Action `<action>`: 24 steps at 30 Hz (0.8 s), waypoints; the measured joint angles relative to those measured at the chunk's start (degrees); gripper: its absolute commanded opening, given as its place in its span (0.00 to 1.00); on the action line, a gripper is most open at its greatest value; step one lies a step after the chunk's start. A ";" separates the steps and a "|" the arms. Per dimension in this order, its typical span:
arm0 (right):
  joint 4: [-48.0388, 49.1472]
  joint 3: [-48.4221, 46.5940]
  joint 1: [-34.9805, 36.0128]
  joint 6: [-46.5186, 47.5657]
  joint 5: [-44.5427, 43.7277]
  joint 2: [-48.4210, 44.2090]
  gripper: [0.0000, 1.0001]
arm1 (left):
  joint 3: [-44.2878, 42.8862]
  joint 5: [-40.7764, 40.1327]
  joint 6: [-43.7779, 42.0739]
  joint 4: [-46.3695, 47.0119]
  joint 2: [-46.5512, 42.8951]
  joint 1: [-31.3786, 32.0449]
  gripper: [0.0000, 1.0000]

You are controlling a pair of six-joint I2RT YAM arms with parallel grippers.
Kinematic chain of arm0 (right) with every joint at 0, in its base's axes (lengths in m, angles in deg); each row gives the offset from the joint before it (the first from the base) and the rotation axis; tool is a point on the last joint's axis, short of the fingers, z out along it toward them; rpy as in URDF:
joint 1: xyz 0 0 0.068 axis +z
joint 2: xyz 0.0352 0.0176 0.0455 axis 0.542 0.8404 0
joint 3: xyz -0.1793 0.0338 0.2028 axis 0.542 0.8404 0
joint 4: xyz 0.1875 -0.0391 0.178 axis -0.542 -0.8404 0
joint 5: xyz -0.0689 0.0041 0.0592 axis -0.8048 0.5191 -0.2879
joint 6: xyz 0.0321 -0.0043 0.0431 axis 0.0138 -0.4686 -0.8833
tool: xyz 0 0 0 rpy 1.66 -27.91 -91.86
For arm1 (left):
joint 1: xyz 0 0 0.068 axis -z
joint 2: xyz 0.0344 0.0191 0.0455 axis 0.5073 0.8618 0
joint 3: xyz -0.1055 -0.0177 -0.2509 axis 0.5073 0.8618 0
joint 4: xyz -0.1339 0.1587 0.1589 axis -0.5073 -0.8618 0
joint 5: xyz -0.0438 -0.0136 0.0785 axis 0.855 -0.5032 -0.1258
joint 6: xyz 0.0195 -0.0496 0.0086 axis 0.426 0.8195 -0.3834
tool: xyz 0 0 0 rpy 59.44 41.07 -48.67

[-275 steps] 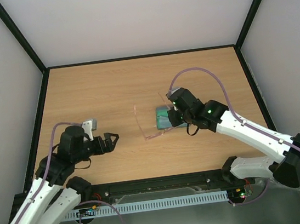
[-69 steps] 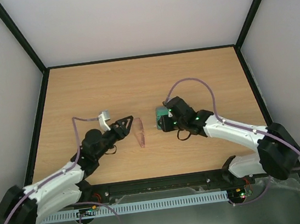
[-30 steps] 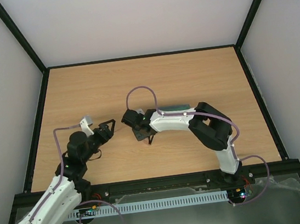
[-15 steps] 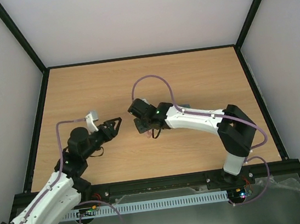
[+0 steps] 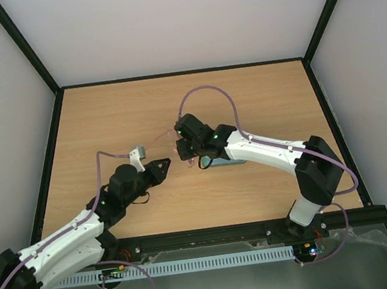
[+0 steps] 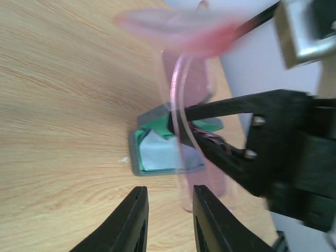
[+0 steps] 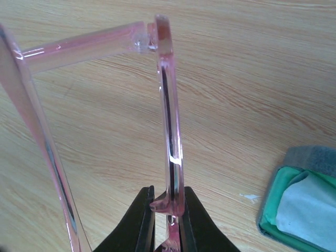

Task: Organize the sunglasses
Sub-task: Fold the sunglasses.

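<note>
Right now the sunglasses [image 7: 169, 131] sit near the middle of the tabletop [image 5: 105, 120], pinched in the right pincer [image 7: 167, 203]. Its two black fingers are squeezed tight on the thin pink frame, with nothing but the plastic between them. From the right wrist view the frame runs straight up and away from the fingers, edge-on. One slim temple arm branches off at the hinge towards the left, and another pink strip slants down the left side. I cannot tell whether the lower end of the glasses touches the wood or hangs just above it.

The right arm stretches across from its corner. Its forearm passes over the blue-grey case [image 7: 315, 157], which lies just to the right of the glasses. The case is open, showing a green lining, and a pale blue cloth [image 7: 310, 202] is bunched inside it. In the left wrist view the glasses stand between that camera and the case, and the case shows partly through the pink lens.

The left pincer [image 6: 169, 191] points at the glasses from the left and near side, close to them. Its fingers stand apart with only bare wood showing in the gap, so it is holding nothing. From above, its tip [image 5: 163, 164] is a little short of the right pincer [image 5: 185, 149], and the two do not touch.
</note>
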State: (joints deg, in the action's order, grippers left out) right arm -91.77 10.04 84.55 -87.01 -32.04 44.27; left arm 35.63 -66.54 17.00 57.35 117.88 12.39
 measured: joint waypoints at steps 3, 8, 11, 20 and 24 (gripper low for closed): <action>0.70 0.20 0.00 -0.24 0.87 -0.79 0.01 | -0.04 -0.98 0.15 2.58 4.74 0.11 0.22; 1.18 1.20 0.00 -0.44 1.92 -1.53 0.01 | -0.94 -2.34 0.17 6.25 10.60 0.24 0.20; 1.22 1.99 -0.02 -0.48 2.47 -1.84 0.02 | -1.99 -2.71 0.20 8.74 12.85 0.24 0.19; 1.60 3.23 0.04 -0.59 3.96 -2.10 0.01 | -5.73 -2.73 0.24 14.12 20.11 0.61 0.18; 1.55 4.33 -0.26 -0.83 3.52 -3.17 0.01 | -5.90 -2.71 0.42 16.33 22.67 0.79 0.18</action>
State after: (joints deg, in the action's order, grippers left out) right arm -90.22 14.37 84.28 -87.84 -28.53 41.10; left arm 29.73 -69.25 17.42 73.68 140.55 13.18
